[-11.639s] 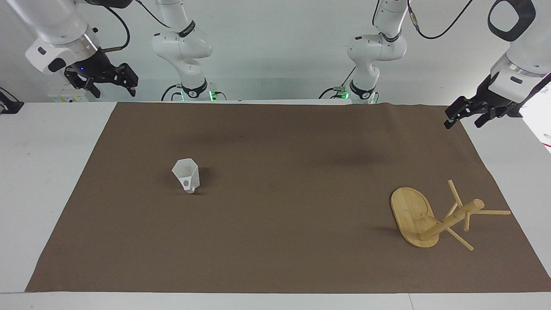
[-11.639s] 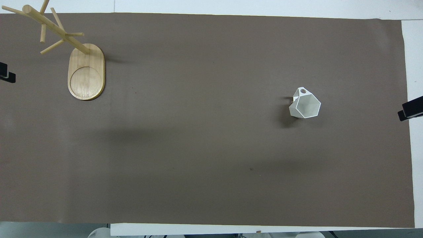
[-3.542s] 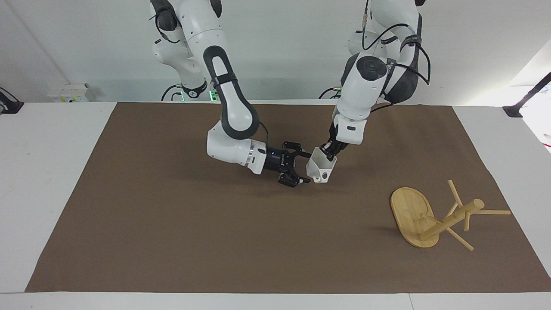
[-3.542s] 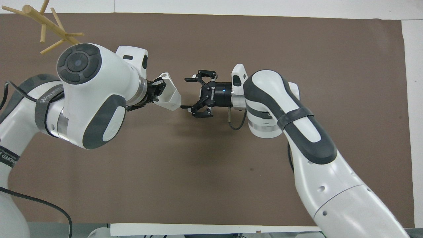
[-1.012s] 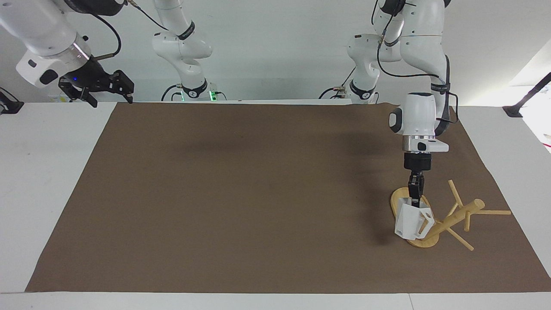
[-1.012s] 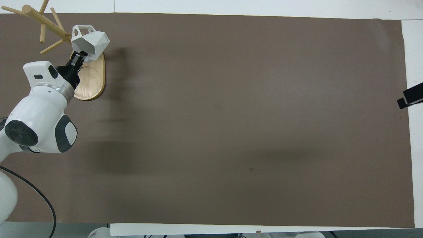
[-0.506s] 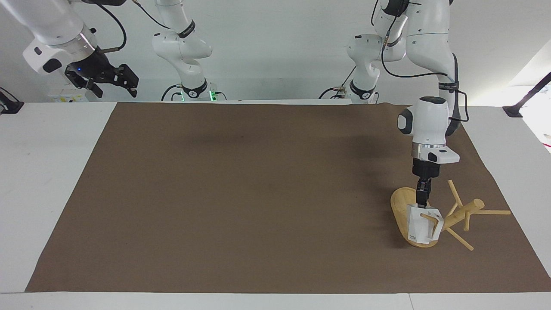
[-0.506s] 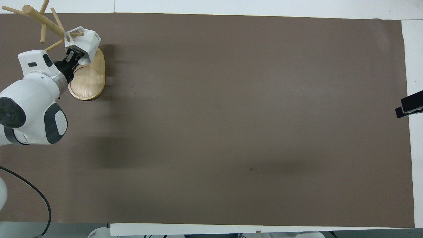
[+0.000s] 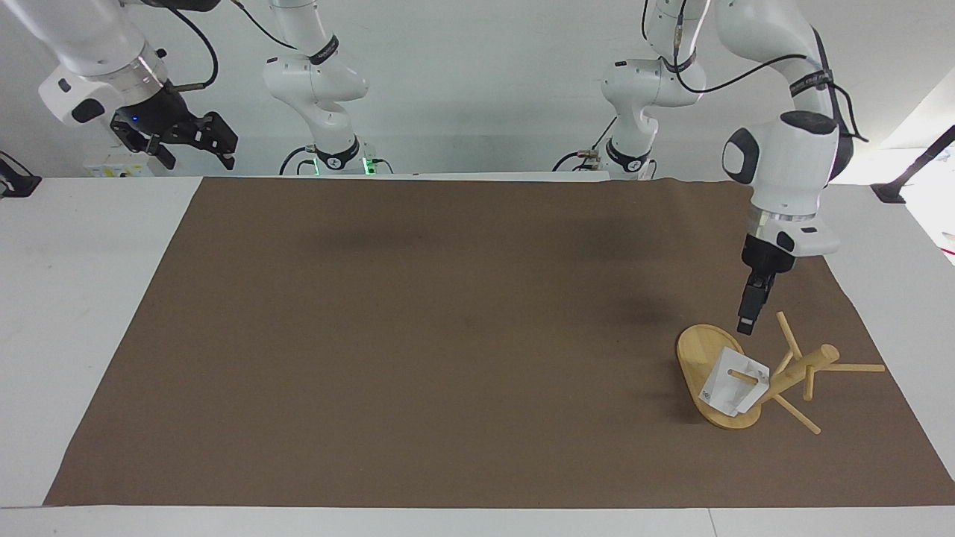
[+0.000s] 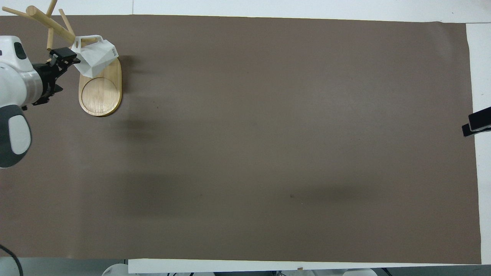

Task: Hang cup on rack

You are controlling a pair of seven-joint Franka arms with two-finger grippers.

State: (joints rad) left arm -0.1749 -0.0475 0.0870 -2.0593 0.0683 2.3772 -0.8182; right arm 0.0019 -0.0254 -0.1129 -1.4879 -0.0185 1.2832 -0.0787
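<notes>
We see the cup point(image 9: 733, 389) hanging tilted by its handle on a peg of the rack point(image 9: 716, 356), over the rack's oval base, at the left arm's end of the brown mat point(image 9: 448, 335). The rack's post leans away from the base in both views. Our left gripper point(image 9: 745, 326) hangs just above the base, near the cup but apart from it, and holds nothing; its fingers are fully parted. Our right gripper point(image 9: 195, 138) waits off the mat at the right arm's end, fingers spread and empty.
</notes>
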